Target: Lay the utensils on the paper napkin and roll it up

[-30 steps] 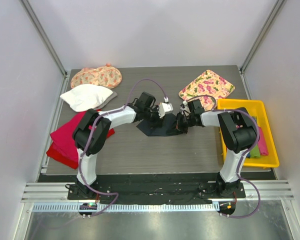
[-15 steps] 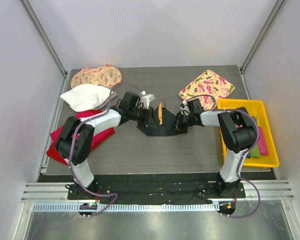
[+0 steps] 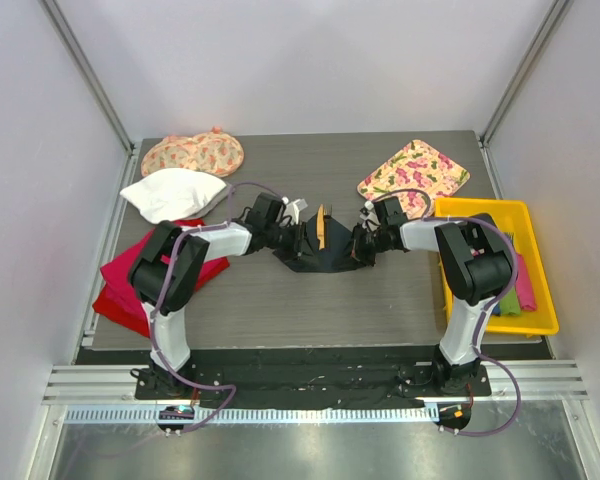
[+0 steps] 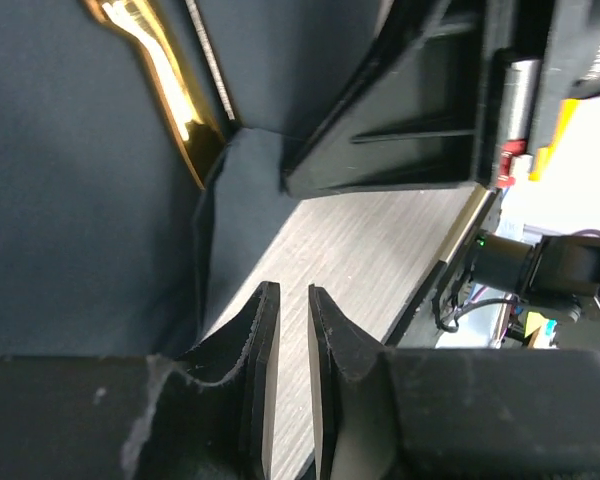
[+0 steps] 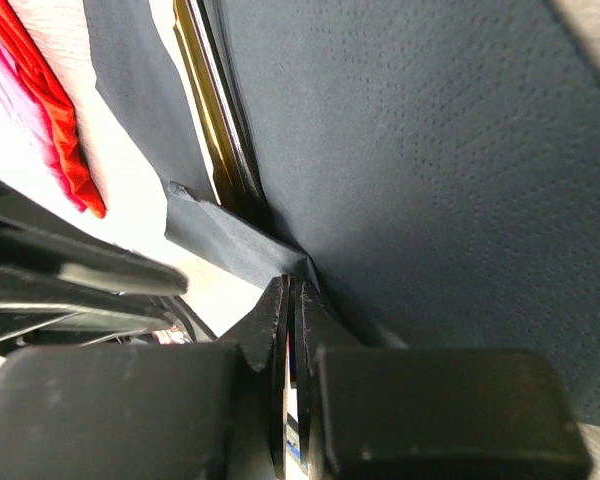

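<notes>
1. From above: the napkin (image 3: pixel 315 262) lies mid-table between the two arms. The utensils (image 3: pixel 321 228) rest on its far part. The left gripper (image 3: pixel 298 238) is at the napkin's left edge and the right gripper (image 3: pixel 358 246) is at its right edge. With the utensils already on the paper, rolling looks like the step in hand.

2. Left wrist: the left gripper's (image 4: pixel 290 292) jaws stand a narrow slit apart. Bare table (image 4: pixel 340 250) shows through the slit, and they hold nothing. The tips sit right at a raised edge of the napkin (image 4: pixel 70 220), with a utensil (image 4: pixel 175 90) beyond the fold. One finger should probably slip under that edge before the jaws close, so that they catch paper only.

3. Right wrist: the right gripper's (image 5: pixel 288 285) jaws are pressed together and appear to pinch a folded corner of the napkin (image 5: pixel 430 170). A utensil (image 5: pixel 212 120) lies along the fold, just beside it. Both edges should lift evenly and stay low as the paper turns slowly over the utensils. Thin paper tears easily, and a tilt could let the utensils slide out.
</notes>
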Available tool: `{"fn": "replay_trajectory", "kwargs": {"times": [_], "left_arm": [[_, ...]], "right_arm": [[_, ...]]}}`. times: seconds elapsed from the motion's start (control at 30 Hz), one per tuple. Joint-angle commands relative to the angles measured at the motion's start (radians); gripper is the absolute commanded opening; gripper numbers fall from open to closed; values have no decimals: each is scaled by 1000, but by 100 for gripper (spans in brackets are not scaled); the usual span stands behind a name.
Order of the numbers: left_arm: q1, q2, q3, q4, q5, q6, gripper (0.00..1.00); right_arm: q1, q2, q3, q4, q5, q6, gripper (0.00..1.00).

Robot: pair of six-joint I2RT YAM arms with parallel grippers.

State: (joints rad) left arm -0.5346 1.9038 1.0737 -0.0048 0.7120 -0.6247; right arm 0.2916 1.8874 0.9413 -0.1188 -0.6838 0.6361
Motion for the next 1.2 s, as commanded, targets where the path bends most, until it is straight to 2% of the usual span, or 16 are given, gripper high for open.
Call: {"fn": "replay_trajectory", "kwargs": {"times": [0.0, 0.5, 0.77, 0.97, 1.17], "left_arm": [[-4, 17, 22, 8, -22, -14, 21], [1, 64, 17, -44, -100, 0, 17], [22, 84, -4, -66, -131, -4, 11], [24, 93, -8, -67, -135, -4, 5], [24, 107, -3, -67, -137, -9, 0]], "right_arm": [[1, 35, 11, -27, 90, -38, 1], [1, 30, 11, -38, 99, -47, 1], [1, 22, 22, -53, 106, -64, 1], [7, -36, 48, -68, 23, -87, 1], [44, -120, 21, -13, -42, -65, 4]]}}
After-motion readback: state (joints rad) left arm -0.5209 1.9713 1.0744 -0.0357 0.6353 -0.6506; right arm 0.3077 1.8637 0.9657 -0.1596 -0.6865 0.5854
